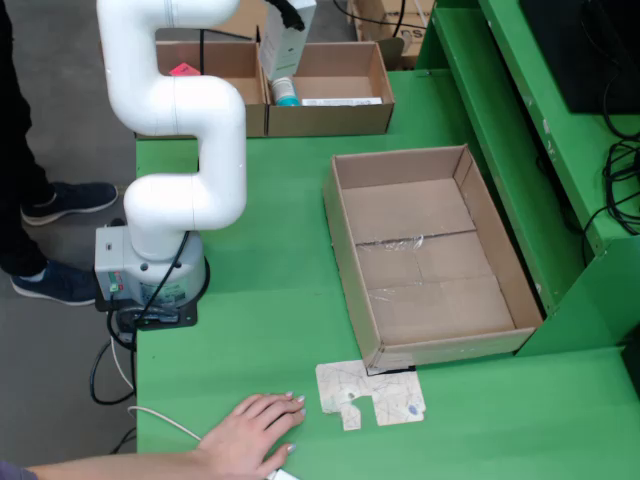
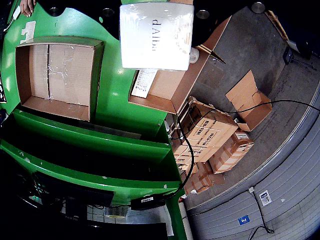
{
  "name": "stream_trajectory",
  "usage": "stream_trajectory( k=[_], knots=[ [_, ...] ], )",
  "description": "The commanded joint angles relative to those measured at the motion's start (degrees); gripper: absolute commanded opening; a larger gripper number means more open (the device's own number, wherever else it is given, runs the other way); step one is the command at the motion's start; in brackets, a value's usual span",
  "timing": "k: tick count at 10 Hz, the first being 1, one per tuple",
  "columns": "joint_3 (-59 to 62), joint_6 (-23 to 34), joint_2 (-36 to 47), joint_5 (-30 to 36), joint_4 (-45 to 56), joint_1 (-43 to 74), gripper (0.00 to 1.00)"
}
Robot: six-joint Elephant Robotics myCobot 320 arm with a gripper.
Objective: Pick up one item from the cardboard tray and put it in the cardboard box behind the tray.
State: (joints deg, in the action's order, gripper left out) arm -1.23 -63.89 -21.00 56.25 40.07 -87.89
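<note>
White carton (image 2: 156, 35) hung under gripper (image 1: 287, 12) above rear cardboard box (image 1: 330, 117); grip type and finger state impossible to tell; carton looked light, stiff, glossy, likely slippery; tray (image 1: 425, 258) sat empty.

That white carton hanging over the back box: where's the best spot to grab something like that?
By its upper end, coming straight down from above. The white carton is tall with flat sides and hangs upright, and the gripper holds it at that top end.
</note>
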Motion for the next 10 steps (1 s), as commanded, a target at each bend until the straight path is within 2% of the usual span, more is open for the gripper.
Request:
stream_trajectory(
  k=[1, 2, 4, 5, 10],
  knots=[
    [1.23, -0.38, 1.99, -1.03, -0.68, -0.41, 0.00],
    [1.23, -4.69, 2.49, -2.49, 1.09, -3.93, 0.00],
    [1.23, -4.69, 2.49, -2.49, 1.09, -3.93, 0.00],
    [1.23, -7.69, 1.13, -3.33, -0.02, -7.21, 0.00],
    [1.23, -9.88, -0.72, -4.11, -2.22, -9.57, 0.00]
  ],
)
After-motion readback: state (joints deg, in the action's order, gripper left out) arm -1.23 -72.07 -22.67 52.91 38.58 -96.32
